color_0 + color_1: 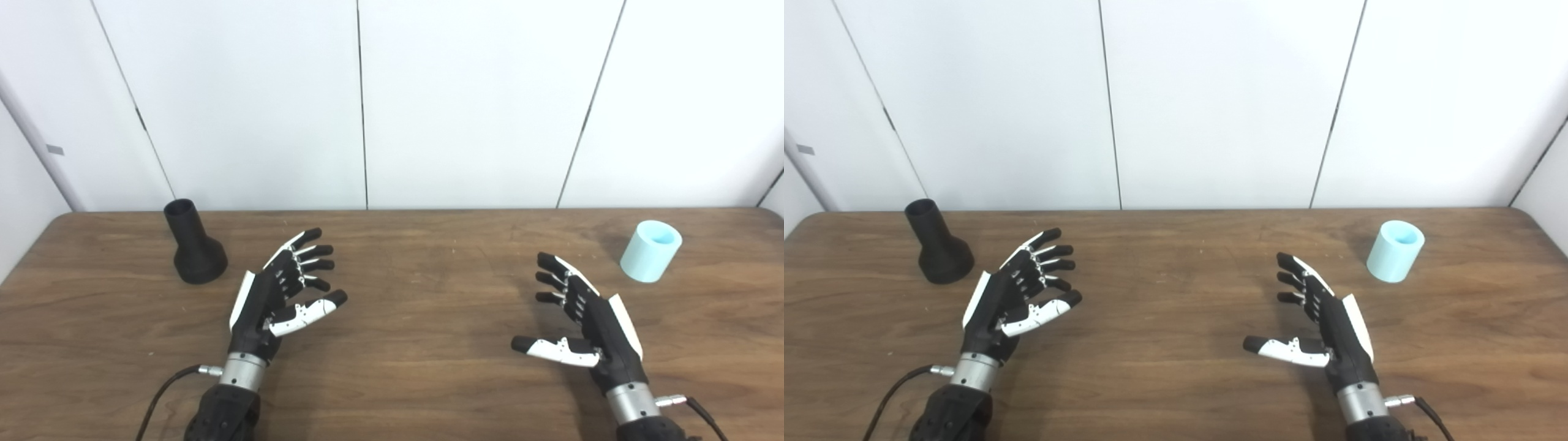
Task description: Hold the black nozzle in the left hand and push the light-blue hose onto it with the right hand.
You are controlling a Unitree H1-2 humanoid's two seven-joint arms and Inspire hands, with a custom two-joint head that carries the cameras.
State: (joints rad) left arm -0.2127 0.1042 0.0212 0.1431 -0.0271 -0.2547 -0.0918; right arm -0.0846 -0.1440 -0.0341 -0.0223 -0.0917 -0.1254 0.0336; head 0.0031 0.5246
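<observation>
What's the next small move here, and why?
Probably move the left robot hand forward and to its left toward the black nozzle. Both hands are open and hold nothing; the nozzle stands upright, wide end down, untouched beyond the left hand, and the light-blue hose stands apart beyond the right robot hand. The nozzle must be held first.

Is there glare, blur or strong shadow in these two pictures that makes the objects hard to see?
Left eye view: even, soft light; black nozzle and light-blue hose sharp enough, faint shadows on the table. Right eye view: the same, white wall bright but no glare; both hands slightly soft.
</observation>
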